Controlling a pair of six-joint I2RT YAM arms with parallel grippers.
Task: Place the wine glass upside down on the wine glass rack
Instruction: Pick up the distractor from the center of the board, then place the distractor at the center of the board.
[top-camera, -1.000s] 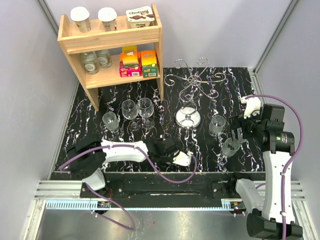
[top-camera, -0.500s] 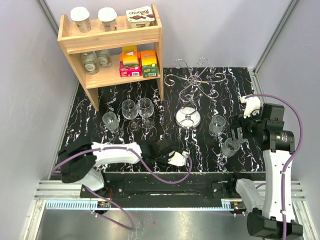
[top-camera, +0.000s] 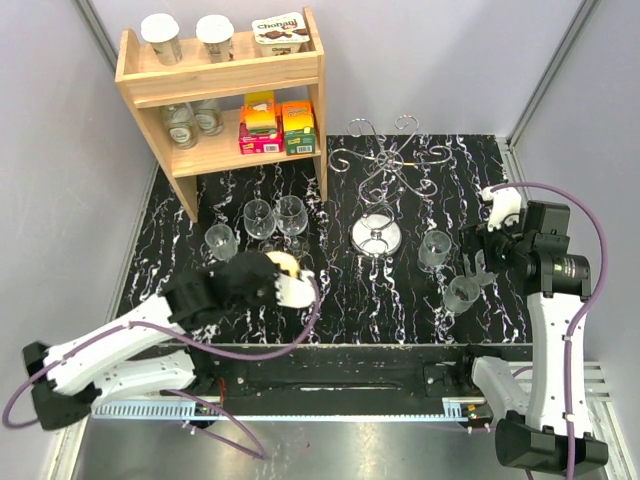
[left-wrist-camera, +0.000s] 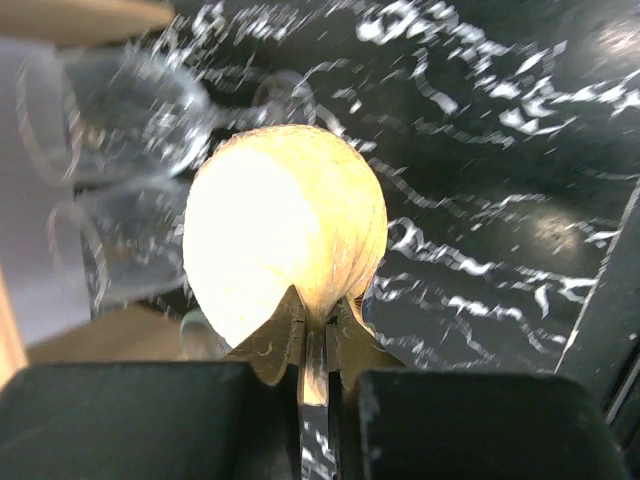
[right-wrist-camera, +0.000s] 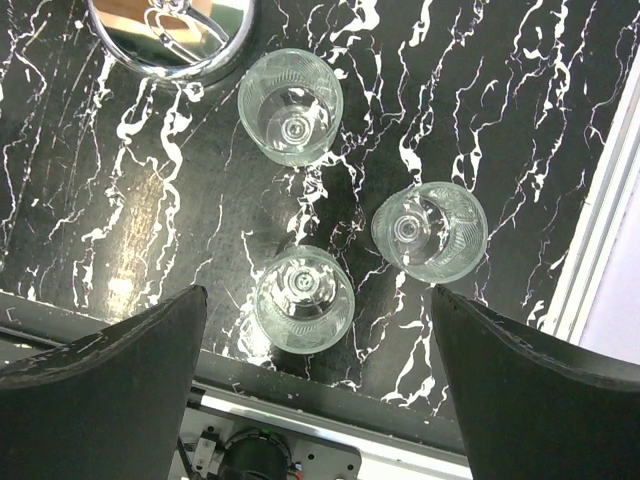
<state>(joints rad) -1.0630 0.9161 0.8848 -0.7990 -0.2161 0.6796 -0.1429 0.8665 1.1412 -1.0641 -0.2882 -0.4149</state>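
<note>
The black marbled table (top-camera: 400, 290) carries everything. Far to the left of the right gripper (top-camera: 480, 265), at the back corner, stands the wooden shelf (top-camera: 222, 80) with jars and boxes. The wine glass rack (top-camera: 383, 175) is ahead and to the left of this gripper, and its shiny disc base (right-wrist-camera: 215, 65) shows at the top left corner of the right wrist view. The right gripper (right-wrist-camera: 318, 297) hangs above the table with its fingers (right-wrist-camera: 100, 380) spread wide and holding nothing. Directly below the gap between them stands a stemless glass (right-wrist-camera: 303, 299) on the table, well apart from the rack. Two other glasses (right-wrist-camera: 290, 107) are near it, one ahead towards the disc base and one to the right, and neither touches it. The left gripper (top-camera: 285, 270) is well to the left of the rack. Just ahead of it stand three more glasses (top-camera: 258, 218), between it and the shelf. In the left wrist view the left gripper (left-wrist-camera: 313, 330) has its fingers pressed almost together, with only a thin slit between and a roundish thing pinched in it. The thing is bright yellowish and bulges out past the tips (I cannot tell what it is), and the glasses at its left are blurred.
</note>
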